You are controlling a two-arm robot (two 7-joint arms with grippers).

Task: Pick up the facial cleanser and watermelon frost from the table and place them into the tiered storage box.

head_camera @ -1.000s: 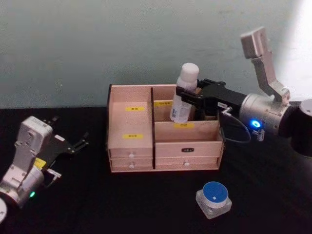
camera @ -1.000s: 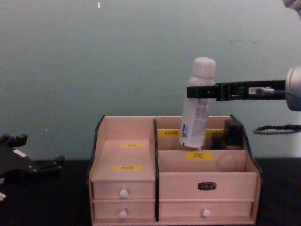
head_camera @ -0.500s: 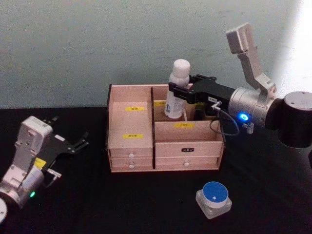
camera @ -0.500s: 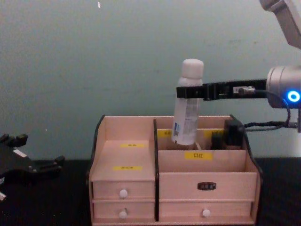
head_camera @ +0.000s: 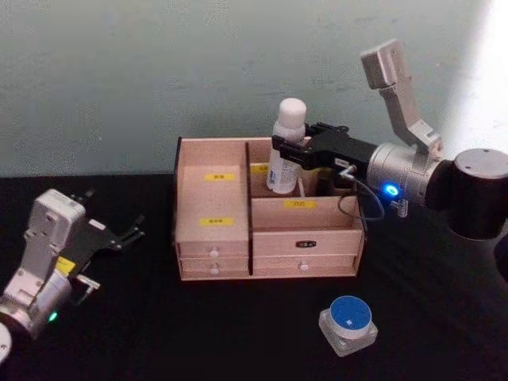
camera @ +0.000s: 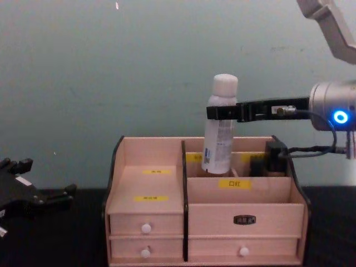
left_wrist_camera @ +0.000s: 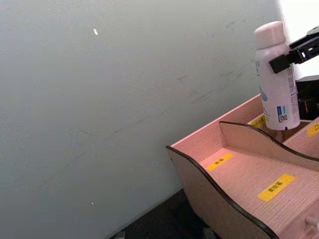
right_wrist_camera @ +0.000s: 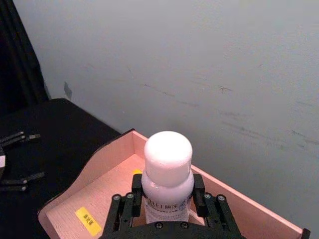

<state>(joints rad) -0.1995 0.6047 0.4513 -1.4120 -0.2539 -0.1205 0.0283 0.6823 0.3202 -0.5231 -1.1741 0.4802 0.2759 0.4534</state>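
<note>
The facial cleanser (head_camera: 286,147), a tall white bottle, hangs upright over the back right compartment of the tiered storage box (head_camera: 214,238), its base dipping just below the back wall's top edge. My right gripper (head_camera: 290,151) is shut on the bottle's neck below the cap, which the right wrist view shows on the facial cleanser (right_wrist_camera: 168,164). From the chest, the bottle (camera: 218,139) hangs close to the box's middle divider. The watermelon frost (head_camera: 348,324), a blue-lidded jar, stands on the table in front of the box's right end. My left gripper (head_camera: 127,234) rests open at the left.
The black table runs around the box, with free room between my left gripper and the box. A dark item (camera: 273,158) stands in the back right compartment to the right of the bottle. A pale wall lies close behind the box.
My right gripper has carried the bottle leftward along the back compartment and a little lower. The left arm and the jar have not moved.
</note>
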